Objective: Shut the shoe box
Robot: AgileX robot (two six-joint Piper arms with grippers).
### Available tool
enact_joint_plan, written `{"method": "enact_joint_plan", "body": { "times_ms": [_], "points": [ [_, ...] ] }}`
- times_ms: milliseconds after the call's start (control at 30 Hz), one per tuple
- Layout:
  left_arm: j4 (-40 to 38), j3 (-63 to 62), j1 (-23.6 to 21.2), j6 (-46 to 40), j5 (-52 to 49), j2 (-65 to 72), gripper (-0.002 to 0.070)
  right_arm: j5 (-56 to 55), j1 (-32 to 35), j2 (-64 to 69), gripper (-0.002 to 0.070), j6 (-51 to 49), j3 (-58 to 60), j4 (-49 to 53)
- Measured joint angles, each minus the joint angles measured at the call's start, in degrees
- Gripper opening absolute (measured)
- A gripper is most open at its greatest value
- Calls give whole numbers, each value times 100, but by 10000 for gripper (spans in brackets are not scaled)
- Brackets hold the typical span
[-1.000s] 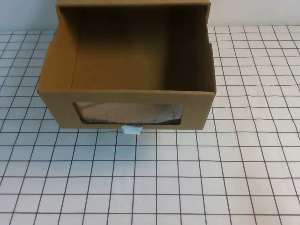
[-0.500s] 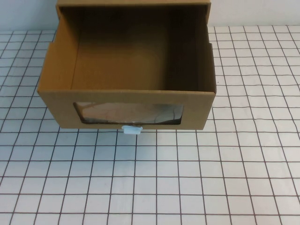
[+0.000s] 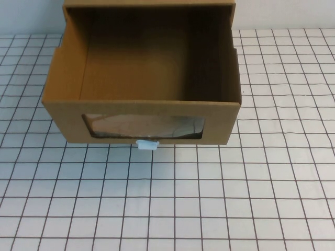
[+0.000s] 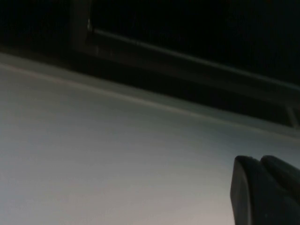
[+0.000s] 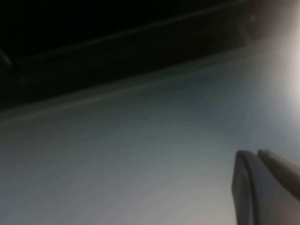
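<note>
The shoe box (image 3: 63, 117) is brown cardboard and stands at the back middle of the gridded table. Its drawer is pulled out toward me and looks empty inside. The front has a clear window (image 3: 142, 126) with a small white pull tab (image 3: 147, 144) below it. Neither arm shows in the high view. My left gripper (image 4: 259, 160) shows only in the left wrist view, its fingers together and empty, pointing up at a plain pale surface. My right gripper (image 5: 255, 153) shows only in the right wrist view, likewise shut and empty. The box is out of both wrist views.
The box's outer sleeve (image 3: 149, 3) sits behind the drawer at the table's far edge. The white gridded table (image 3: 167, 204) stretches in front of and beside the box. Each wrist view shows a dark band beyond the pale surface.
</note>
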State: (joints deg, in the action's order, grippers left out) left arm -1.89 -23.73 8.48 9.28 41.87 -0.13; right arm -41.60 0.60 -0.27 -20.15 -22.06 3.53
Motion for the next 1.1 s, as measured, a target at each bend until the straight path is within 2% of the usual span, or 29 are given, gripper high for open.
{"method": "enact_joint_plan", "body": {
  "times_ms": [200, 267, 367, 533, 633, 733, 800, 933, 1033, 1100],
  "points": [
    [0, -1331, 0, 0, -317, 779, -2, 98, 0, 801, -15, -392, -1511, 60],
    [11, -1763, 0, -24, -649, 1119, -2, 252, 0, 1039, -15, -416, -1948, 60],
    [11, -2416, 0, -24, -1641, 1635, -2, 1038, 0, 1428, -15, -447, -2691, 60],
    [11, -3481, 0, -24, -4011, 2637, -2, 4383, 0, 2082, -15, -679, -3685, 39],
    [21, -3694, 0, -46, -4983, 3212, -2, 6264, 0, 2501, -15, -679, -3817, 63],
    [21, -3699, 0, -59, -5442, 3665, -2, 7643, 0, 2862, -15, -679, -3758, 261],
    [21, -3699, 0, -59, -5578, 3934, -2, 8019, 0, 3028, -15, -679, -3652, 288],
    [-128, -3703, 0, -49, -5919, 4506, -2, 7935, 0, 3219, -15, -679, -3379, -29],
    [-197, -3753, 0, -111, -6218, 4998, -2, 7767, -52, 3304, -15, -655, -3148, -954],
    [-220, -3886, 0, -226, -6466, 5320, -2, 7623, -210, 3384, -15, -119, -2996, -1827]
  ]
}}
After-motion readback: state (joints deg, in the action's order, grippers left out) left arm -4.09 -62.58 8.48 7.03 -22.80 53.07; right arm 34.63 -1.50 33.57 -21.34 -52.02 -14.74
